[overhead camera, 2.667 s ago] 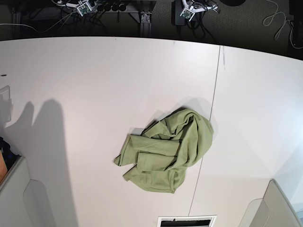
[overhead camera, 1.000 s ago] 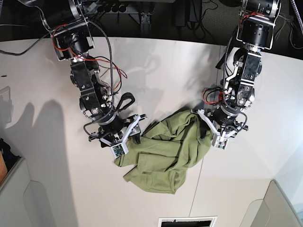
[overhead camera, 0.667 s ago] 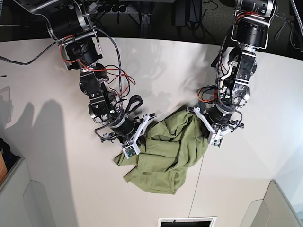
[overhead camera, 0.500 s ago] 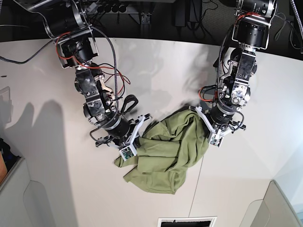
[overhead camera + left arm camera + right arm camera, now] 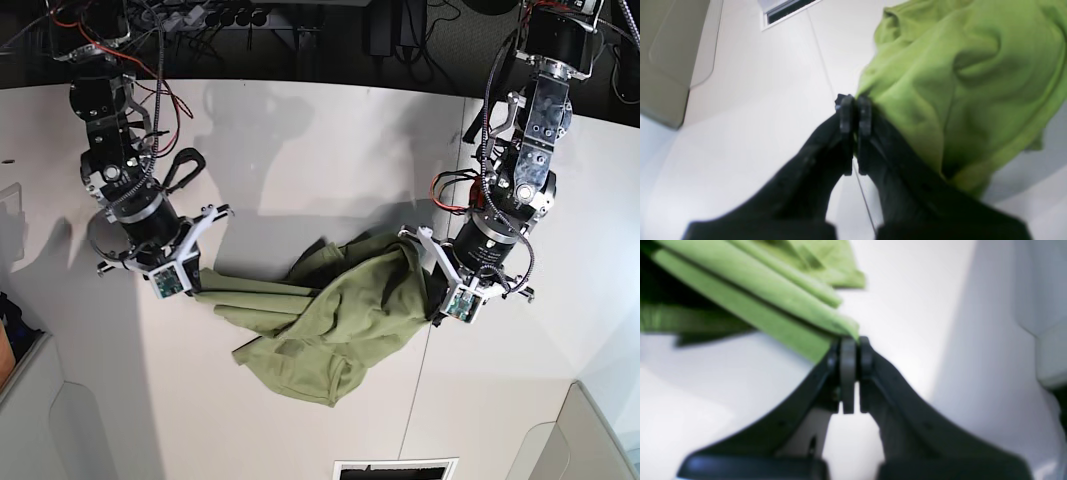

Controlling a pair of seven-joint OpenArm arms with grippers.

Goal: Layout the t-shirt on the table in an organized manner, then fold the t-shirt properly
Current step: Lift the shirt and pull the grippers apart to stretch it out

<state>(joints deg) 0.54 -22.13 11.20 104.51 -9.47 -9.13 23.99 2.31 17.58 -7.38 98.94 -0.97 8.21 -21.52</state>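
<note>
The t-shirt (image 5: 320, 315) lies crumpled on the table (image 5: 300, 150), stretched between the two arms. The right gripper (image 5: 852, 340) is clamped on a folded edge at one end; the left gripper (image 5: 853, 100) is pinched shut on the cloth's opposite edge

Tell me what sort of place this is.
Probably a robotics lab or test bench, not a home. Two wired robot arms work over a large bare white table, each hand, left hand and right hand, pinching the green t-shirt, and cables and power gear lie behind the table's far edge.
</note>
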